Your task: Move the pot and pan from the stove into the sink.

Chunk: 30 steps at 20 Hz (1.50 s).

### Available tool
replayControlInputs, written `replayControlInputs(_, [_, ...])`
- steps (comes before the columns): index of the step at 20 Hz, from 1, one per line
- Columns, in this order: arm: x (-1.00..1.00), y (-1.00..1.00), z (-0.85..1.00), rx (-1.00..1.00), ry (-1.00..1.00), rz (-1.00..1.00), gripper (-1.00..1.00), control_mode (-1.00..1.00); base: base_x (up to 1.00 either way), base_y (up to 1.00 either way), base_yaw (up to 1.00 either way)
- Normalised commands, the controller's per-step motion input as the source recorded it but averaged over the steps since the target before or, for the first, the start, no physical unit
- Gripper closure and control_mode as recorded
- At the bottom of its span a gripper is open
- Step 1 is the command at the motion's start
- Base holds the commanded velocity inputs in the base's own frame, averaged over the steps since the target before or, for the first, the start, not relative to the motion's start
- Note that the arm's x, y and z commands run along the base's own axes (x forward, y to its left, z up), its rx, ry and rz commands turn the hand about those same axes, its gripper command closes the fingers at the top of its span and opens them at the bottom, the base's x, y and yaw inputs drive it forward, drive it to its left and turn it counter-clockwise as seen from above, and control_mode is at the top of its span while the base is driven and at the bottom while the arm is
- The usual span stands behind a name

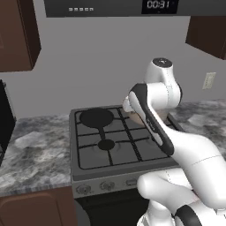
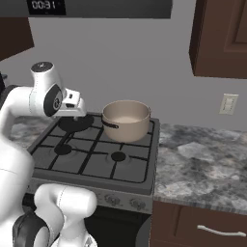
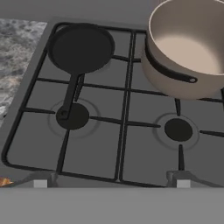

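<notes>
The grey metal gas stove (image 3: pixel 127 118) with black grates sits in the speckled grey stone tabletop (image 2: pixel 202 164). On its back right burner stands the deep beige-tan pot (image 2: pixel 126 119), dark handle pointing left. On its back left burner lies the flat matte-black pan (image 3: pixel 82 48), handle pointing forward. The tool (image 2: pixel 72 103) hangs over the stove's front middle, empty, its jaws spread wide.

Both base views flank the stove (image 1: pixel 119 141); hand view looks down close.

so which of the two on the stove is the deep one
The pot, beige with tall walls, on the back right burner of the stove. The pan at back left is flat, shallow and black.
</notes>
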Motion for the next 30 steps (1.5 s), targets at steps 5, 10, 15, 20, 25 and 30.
replayControlInputs(5, [0.06,0.49,-0.01,-0.07,-0.03,0.0,-1.0,-1.0,0.0,0.0,0.0])
replayControlInputs(10, [0.1,0.43,-0.02,-0.01,0.0,0.0,-1.0,-1.0,0.0,0.0,0.0])
replayControlInputs(15, [0.09,0.46,0.0,0.0,0.0,0.0,-1.0,-1.0,0.0,0.0,0.0])
replayControlInputs(20, [0.0,0.31,-0.07,0.03,-0.01,0.0,-1.0,-1.0,0.0,0.0,0.0])
replayControlInputs(25, [0.0,0.0,0.0,0.0,-0.01,0.0,-1.0,-1.0,0.0,0.0,0.0])
replayControlInputs(30, [0.0,0.01,-0.25,0.0,0.0,0.0,-1.0,-1.0,0.0,0.0,0.0])
